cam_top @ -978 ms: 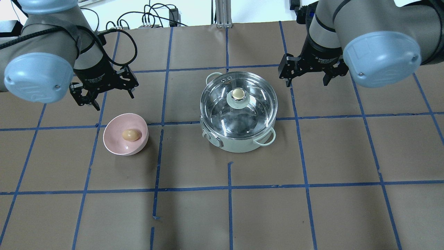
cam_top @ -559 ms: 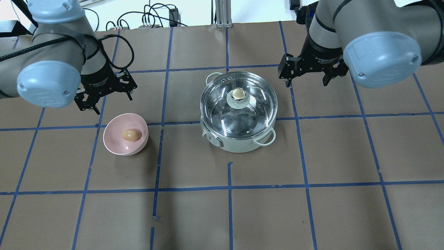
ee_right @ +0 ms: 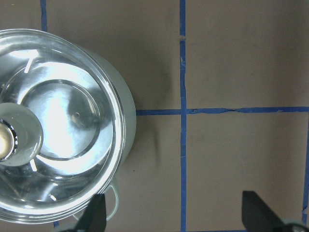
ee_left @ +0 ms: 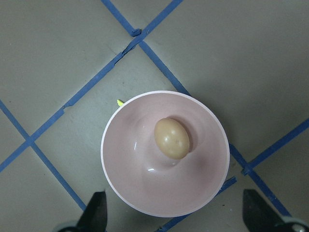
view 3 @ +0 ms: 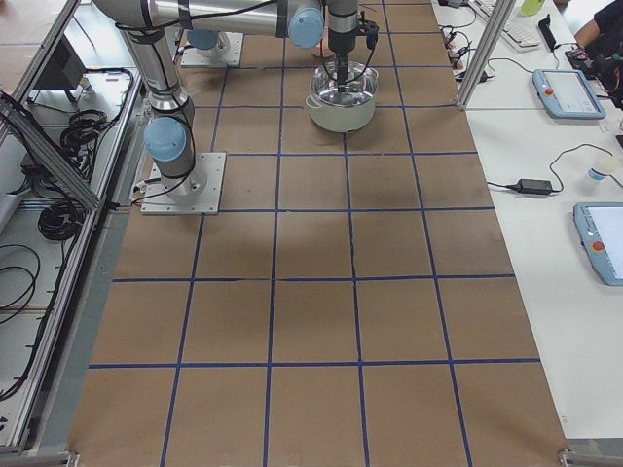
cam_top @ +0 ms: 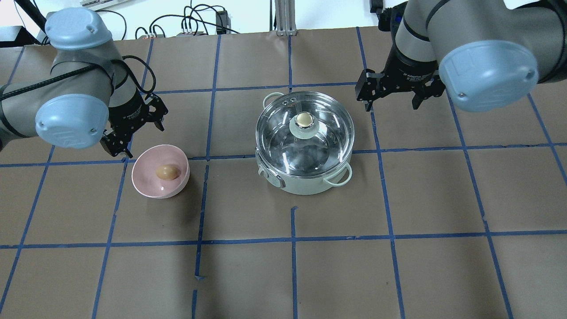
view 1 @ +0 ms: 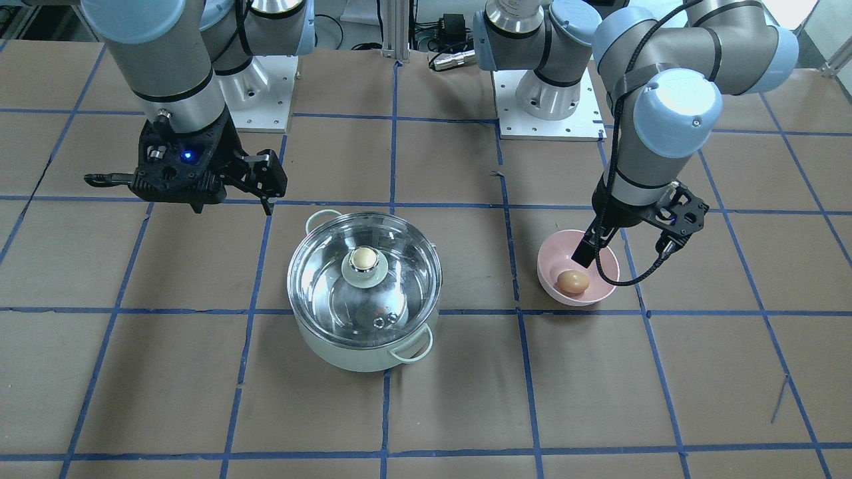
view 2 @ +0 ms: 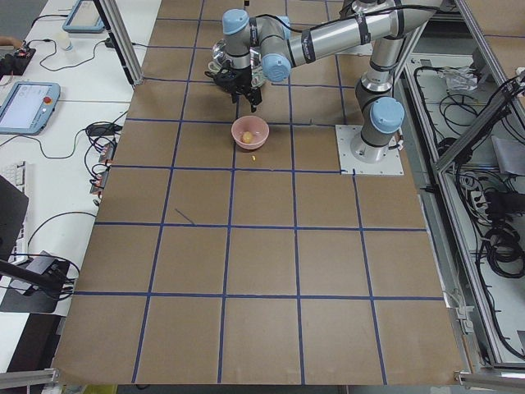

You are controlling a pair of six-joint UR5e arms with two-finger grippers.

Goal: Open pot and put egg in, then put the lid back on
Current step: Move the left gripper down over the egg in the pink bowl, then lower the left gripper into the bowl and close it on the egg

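Observation:
The mint-green pot (cam_top: pixel 305 184) stands mid-table with the glass lid (cam_top: pixel 325 137) on it, its beige knob (cam_top: pixel 304 119) on top. The tan egg (cam_top: pixel 167 172) lies in a pink bowl (cam_top: pixel 148 179) to the pot's left. My left gripper (cam_top: pixel 136 139) is open and empty, well above the bowl. In the left wrist view the egg (ee_left: pixel 171 137) sits in the bowl (ee_left: pixel 116 169) between my spread fingertips (ee_left: pixel 96 212). My right gripper (cam_top: pixel 392 104) is open and empty, hovering right of and beyond the pot. The lid (ee_right: pixel 67 121) fills the left of the right wrist view.
The table is brown paper with a grid of blue tape lines (cam_top: pixel 292 239). The robot bases (view 1: pixel 546 100) and cables sit at the far edge. In the front-facing view the pot (view 1: pixel 359 356) and the bowl (view 1: pixel 549 279) stand about one grid cell apart.
My left arm has moved toward the pink bowl and its gripper has turned and dropped closer to the rim. The right arm, pot, lid and egg have not moved.

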